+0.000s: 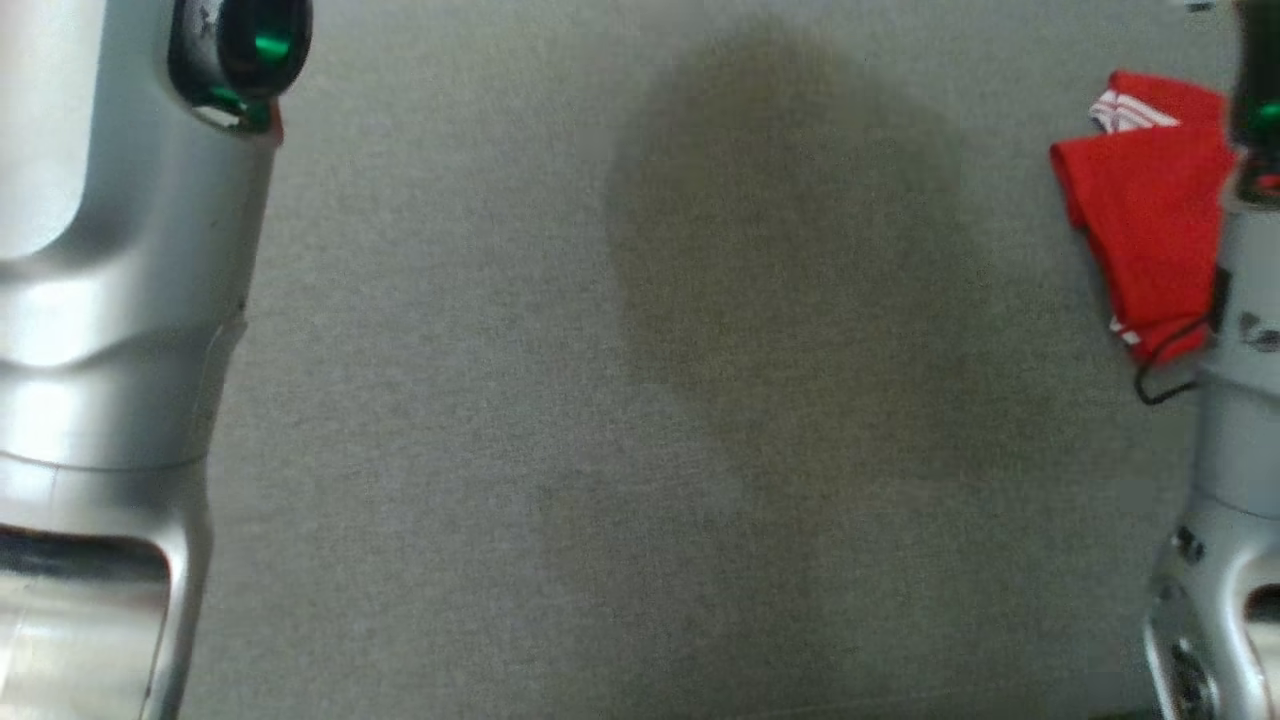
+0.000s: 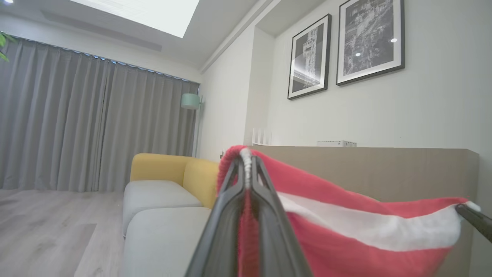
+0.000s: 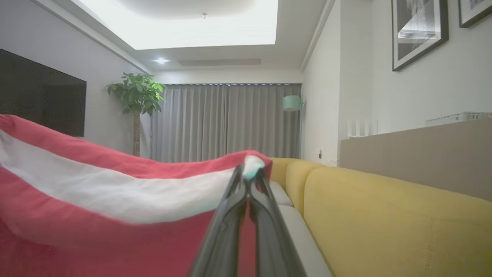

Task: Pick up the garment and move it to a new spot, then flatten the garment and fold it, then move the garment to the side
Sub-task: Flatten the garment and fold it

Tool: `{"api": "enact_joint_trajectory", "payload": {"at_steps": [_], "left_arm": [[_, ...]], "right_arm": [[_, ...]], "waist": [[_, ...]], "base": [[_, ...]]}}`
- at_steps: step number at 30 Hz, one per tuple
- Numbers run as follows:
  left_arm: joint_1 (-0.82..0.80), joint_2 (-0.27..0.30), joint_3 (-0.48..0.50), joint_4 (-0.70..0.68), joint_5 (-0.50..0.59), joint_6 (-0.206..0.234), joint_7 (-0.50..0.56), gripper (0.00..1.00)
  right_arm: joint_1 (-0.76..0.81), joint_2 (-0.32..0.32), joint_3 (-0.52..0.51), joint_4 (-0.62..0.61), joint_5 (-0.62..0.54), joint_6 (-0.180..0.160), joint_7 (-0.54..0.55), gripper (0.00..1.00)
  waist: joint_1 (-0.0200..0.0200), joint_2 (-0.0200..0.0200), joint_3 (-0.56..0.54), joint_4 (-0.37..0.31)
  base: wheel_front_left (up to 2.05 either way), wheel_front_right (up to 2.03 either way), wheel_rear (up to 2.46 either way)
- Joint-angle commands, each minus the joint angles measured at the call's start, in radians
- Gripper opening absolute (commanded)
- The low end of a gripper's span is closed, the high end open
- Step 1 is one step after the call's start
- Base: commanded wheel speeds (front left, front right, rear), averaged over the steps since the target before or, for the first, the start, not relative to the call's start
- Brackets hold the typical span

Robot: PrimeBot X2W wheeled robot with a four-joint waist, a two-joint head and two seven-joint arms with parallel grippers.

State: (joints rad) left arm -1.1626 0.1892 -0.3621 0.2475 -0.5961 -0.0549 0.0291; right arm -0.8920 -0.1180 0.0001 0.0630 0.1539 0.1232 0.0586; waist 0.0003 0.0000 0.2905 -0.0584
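Observation:
The garment (image 2: 346,231) is red cloth with a white band, held up in the air and stretched between both grippers. My left gripper (image 2: 246,161) is shut on one end of its white-edged hem. The right gripper's dark fingertip (image 2: 474,220) pinches the other end at the far right of the left wrist view. In the right wrist view, my right gripper (image 3: 249,171) is shut on the garment (image 3: 96,192), which hangs away to the left. In the head view, another red garment (image 1: 1150,220) lies folded beside the right forearm (image 1: 1235,420).
A grey fabric surface (image 1: 640,400) lies below, between the left forearm (image 1: 100,300) and the right one. A sofa with yellow backs and grey seats (image 3: 384,215) stands alongside. Behind it are a brown panel (image 2: 384,169), grey curtains (image 2: 77,127) and a potted plant (image 3: 136,96).

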Motion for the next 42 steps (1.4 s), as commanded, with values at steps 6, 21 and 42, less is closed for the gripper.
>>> {"api": "enact_joint_trajectory", "payload": {"at_steps": [6, 21, 42], "left_arm": [[0.039, 0.011, 0.012, 0.054, -0.008, -0.032, -0.086, 0.0], [0.554, 0.004, -0.041, -0.122, -0.038, -0.044, -0.274, 0.0], [1.119, 0.033, -0.161, -0.489, -0.081, 0.069, -0.212, 0.0]], "right_arm": [[0.034, 0.045, 0.051, 0.069, 0.001, 0.008, -0.059, 0.0], [0.425, 0.053, 0.055, 0.036, 0.027, 0.008, -0.168, 0.0], [1.016, 0.068, -0.085, -0.474, 0.062, 0.008, 0.03, 0.0]], "waist": [[-0.0003, 0.0, 0.095, -0.018], [-0.0003, 0.0, 0.07, 0.02], [-0.0003, 0.0, -0.096, 0.106]], "base": [[0.0, 0.0, 0.0], [0.0, 0.0, 0.0], [0.0, 0.0, 0.0]]}}
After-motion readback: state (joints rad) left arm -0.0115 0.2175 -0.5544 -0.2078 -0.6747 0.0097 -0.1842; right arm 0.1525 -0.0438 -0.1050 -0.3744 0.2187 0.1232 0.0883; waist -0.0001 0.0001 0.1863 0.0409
